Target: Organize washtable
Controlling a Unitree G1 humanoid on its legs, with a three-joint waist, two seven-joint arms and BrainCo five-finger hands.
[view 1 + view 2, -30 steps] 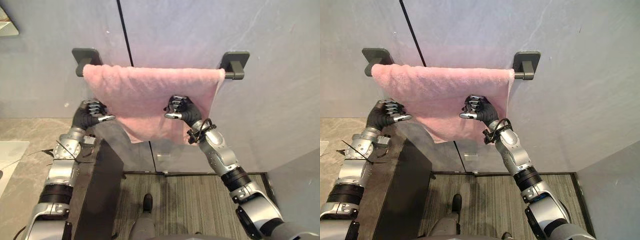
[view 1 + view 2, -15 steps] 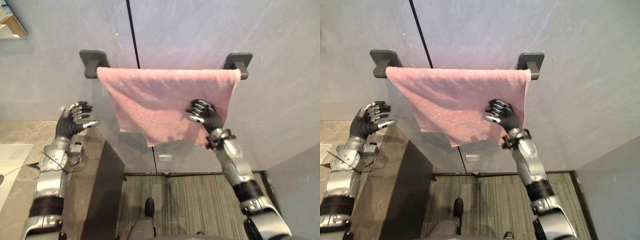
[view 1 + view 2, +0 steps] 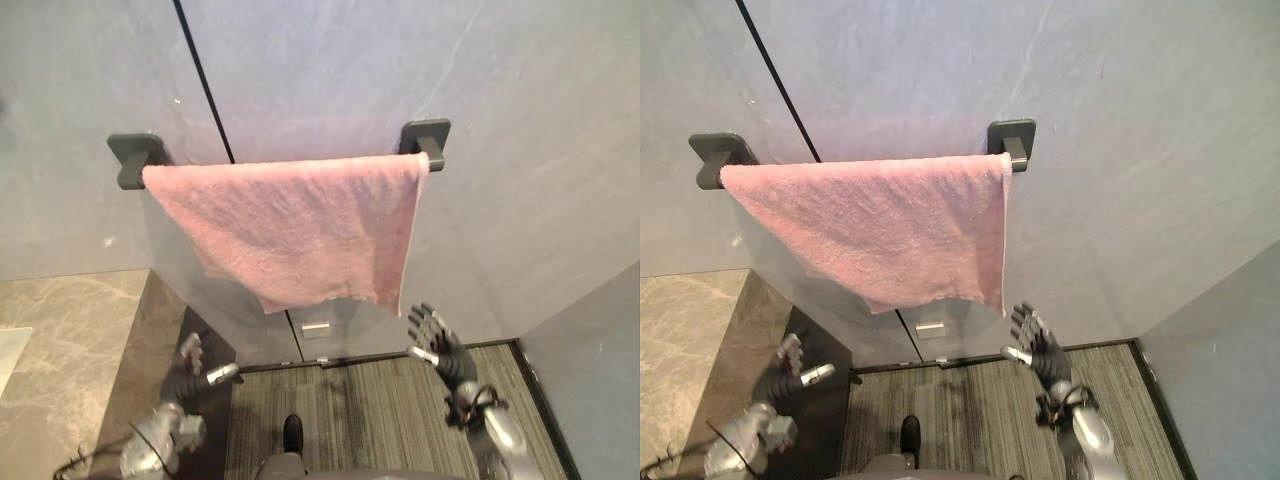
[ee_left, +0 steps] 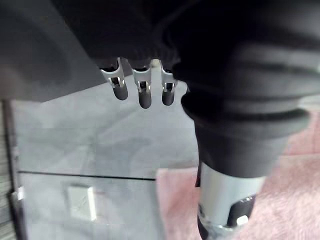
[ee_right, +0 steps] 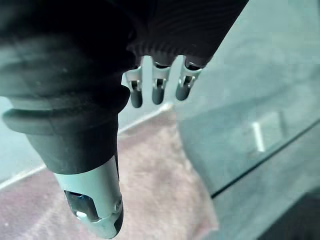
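The fingers (image 5: 157, 92) of the right hand (image 3: 437, 343) are straight and a little spread, closed on nothing. The left hand (image 3: 188, 366) is the same, its fingers loose and its thumb standing apart. Both are low in the head views and clear of everything.

The towel (image 3: 290, 230) hangs above and between them, touching neither. Its lower hem lies just up and inward from the right fingertips and well above the left ones. It is draped over the bar (image 3: 434, 160) and reaches from one bracket (image 3: 133, 155) almost to the other, flat against the grey wall (image 3: 330, 60). The hem is uneven: it hangs lowest near the right fingers and slants up toward the end over the left ones.

Outward from the left fingers lies the grey stone surface (image 3: 60, 320). Below both hands is the striped floor (image 3: 350, 410).

The hanging step looks all but done, with the towel on the bar and both hands off it. The next move is a choice. One option is to raise a hand to the low corner and tug it level, which needs a light pinch so the cloth doesn't slide off. The other is to turn toward the surface for whatever else needs tidying.
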